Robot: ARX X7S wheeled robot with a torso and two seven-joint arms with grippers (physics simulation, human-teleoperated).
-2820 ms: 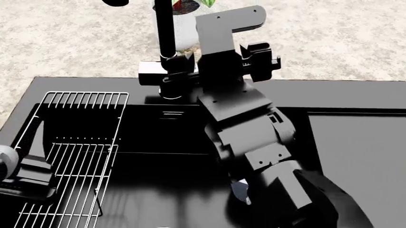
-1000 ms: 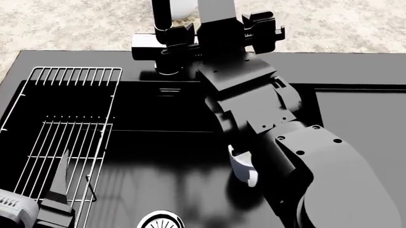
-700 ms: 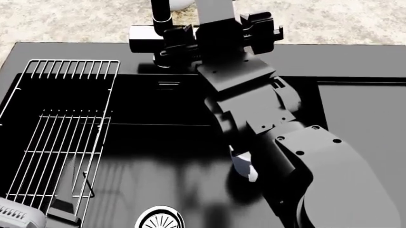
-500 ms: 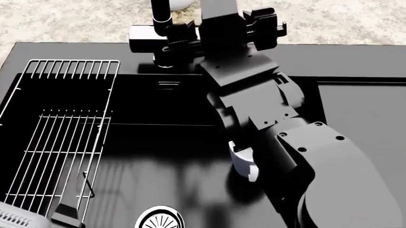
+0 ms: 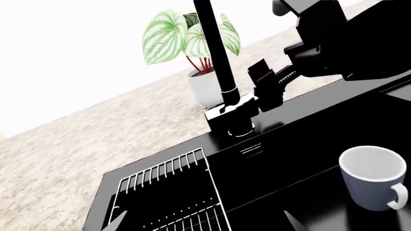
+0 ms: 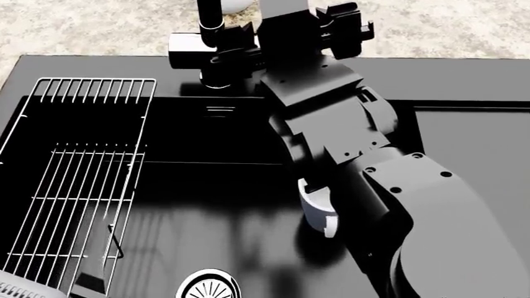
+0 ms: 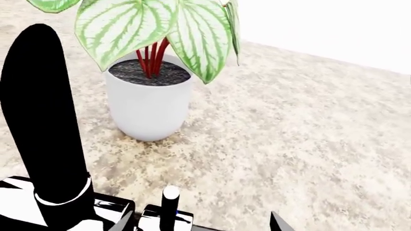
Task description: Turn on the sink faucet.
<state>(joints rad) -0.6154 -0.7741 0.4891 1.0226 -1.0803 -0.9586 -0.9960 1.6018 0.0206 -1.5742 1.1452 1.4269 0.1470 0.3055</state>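
Observation:
The sink faucet stands at the back rim of the black sink; its glossy black pipe rises from a blocky base. My right gripper is open at that base, and the small lever handle stands between its fingers, close to one fingertip. In the head view the right gripper sits right against the faucet base. My left gripper is open and holds nothing, hovering low over the basin well away from the faucet.
A silver wire rack lies in the basin's left half. A white mug stands in the basin beside my right forearm, and the chrome drain is near the front. A potted plant sits on the speckled counter behind the faucet.
The head view has tipped down toward the basin. My left gripper has slid out past the lower left edge. My right wrist has edged slightly up and right at the faucet base.

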